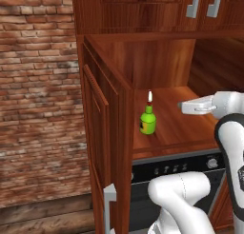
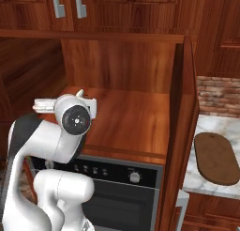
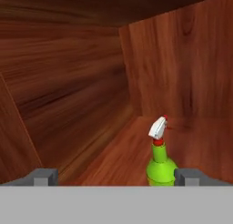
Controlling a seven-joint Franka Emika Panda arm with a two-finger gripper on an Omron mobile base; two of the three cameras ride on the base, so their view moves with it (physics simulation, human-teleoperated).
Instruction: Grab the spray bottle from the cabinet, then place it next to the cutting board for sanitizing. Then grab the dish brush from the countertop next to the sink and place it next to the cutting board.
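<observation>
At the bottom edge of the hand view your gripper [image 3: 116, 176] has its two dark tips set wide apart, with nothing between them. The spray bottle [image 3: 160, 160] stands upright just ahead, hard over to the lower right of that frame and close beside the right-hand tip rather than centred in the gap. Its long axis runs straight up, white nozzle at the top. So the move turns on this: you would need to shift the hand across toward the bottle until its body sits between the tips before you drive forward, or the right tip may knock it over.

In the left base view the bottle [image 1: 147, 121] sits at centre frame on the shelf of the cabinet [image 1: 102, 109], near the front edge, with the hand reaching in from the right. The open door hangs at lower left, clear of the approach.

Farther off, at the right edge of the right base view, the cutting board [image 2: 216, 157] lies flat on the countertop [image 2: 206, 180], beyond the cabinet's side wall
</observation>
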